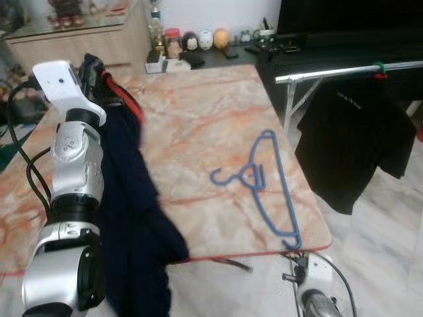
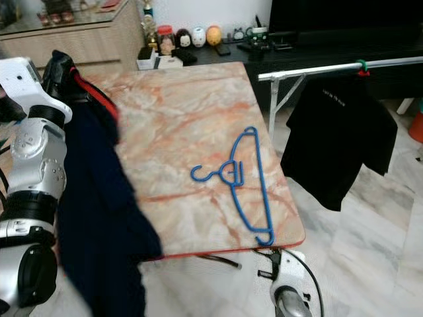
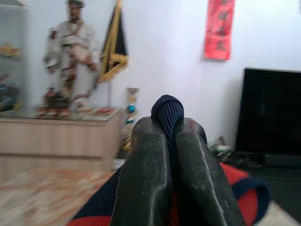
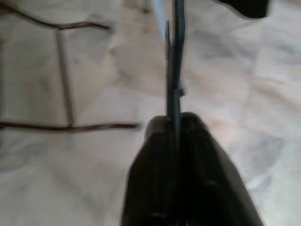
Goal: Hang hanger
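Marble-patterned table (image 1: 198,125) filled the middle of the room, a pale tiled floor (image 2: 370,238) beyond its right edge, where a black T-shirt (image 1: 350,139) hung from a metal rail (image 1: 330,72). Down the table's left side draped a navy garment (image 1: 129,218), its ribbed edge pinched between the left gripper (image 3: 171,136) and its closed fingers. Smaller, the blue hanger (image 1: 268,188) lay flat near the right edge, long axis running away from the robot, hook pointing left. The right gripper (image 4: 175,123) had its fingers closed below the table's near edge.

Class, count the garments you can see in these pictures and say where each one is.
2. A navy garment hangs from the left tool; a black T-shirt hangs on the metal rail beside the table. Others may be hidden.
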You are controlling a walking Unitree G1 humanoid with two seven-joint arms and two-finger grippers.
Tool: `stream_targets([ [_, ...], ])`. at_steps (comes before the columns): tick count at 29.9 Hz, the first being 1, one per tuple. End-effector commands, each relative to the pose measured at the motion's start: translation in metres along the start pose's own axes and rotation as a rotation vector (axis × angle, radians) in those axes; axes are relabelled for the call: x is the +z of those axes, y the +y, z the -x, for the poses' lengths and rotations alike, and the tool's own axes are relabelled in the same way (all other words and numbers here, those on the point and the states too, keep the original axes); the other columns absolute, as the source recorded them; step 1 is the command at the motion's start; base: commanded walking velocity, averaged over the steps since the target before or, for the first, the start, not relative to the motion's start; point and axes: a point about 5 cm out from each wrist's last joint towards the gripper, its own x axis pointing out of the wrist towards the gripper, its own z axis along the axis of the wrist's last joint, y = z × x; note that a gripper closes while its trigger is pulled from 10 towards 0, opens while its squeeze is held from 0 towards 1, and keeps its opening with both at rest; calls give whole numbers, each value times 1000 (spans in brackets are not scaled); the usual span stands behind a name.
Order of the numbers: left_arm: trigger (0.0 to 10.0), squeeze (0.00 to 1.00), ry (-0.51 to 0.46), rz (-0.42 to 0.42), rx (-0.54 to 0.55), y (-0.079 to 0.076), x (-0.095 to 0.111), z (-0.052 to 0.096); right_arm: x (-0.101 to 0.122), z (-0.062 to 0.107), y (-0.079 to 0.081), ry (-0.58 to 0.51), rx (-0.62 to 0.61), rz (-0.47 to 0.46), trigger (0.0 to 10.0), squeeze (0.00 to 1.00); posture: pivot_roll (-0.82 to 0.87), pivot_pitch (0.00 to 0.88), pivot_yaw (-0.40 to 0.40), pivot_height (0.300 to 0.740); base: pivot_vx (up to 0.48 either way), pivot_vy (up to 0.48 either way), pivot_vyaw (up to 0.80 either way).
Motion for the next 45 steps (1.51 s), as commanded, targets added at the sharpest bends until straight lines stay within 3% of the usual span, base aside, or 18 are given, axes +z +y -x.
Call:
stream_targets([
  [1,10000,0,-39,9,-25,-5,8,-5,6,-2,-1,-18,-5,-13,10000,0,65,0,62,740,307,0,0],
  [3,10000,0,-13,65,-78,-10,-1,5,-1,1,-5,-13,-8,-15,10000,0,61,0,63,740,0,0,0],
  [7,10000,0,24,111,-81,-9,-13,21,-10,5,-9,3,-10,-17,10000,0,60,0,63,740,0,0,0],
  [11,10000,0,159,117,-66,1,-40,59,-25,11,-12,37,-11,-17,10000,0,62,0,65,740,0,0,0],
  [16,10000,0,218,113,-46,9,-49,85,-28,12,-13,52,-9,-16,10000,0,70,0,62,740,0,0,0],
  [25,10000,0,294,126,-76,7,-45,113,-16,7,-13,38,-3,-8,10000,0,67,0,62,740,0,0,0],
  [29,10000,0,366,112,-160,3,-46,125,-3,1,-12,23,-2,-4,10000,0,74,0,60,740,0,0,0],
  [36,10000,0,643,103,-497,-23,-69,174,6,-2,-14,20,6,13,10000,0,77,0,57,740,0,0,0],
  [41,10000,0,657,106,-481,-26,-72,174,2,-1,-13,26,8,15,10000,0,73,0,57,740,0,0,0],
  [42,10000,451,668,85,-481,-25,-74,174,-1,0,-12,27,9,15,10000,0,72,0,57,740,0,0,0],
  [44,10000,451,665,84,-478,-25,-75,174,-1,0,-12,28,9,16,10000,0,71,0,57,740,0,0,0],
  [45,10000,569,665,85,-478,-25,-75,174,-2,1,-11,29,9,16,10000,0,71,0,57,740,0,0,0],
])
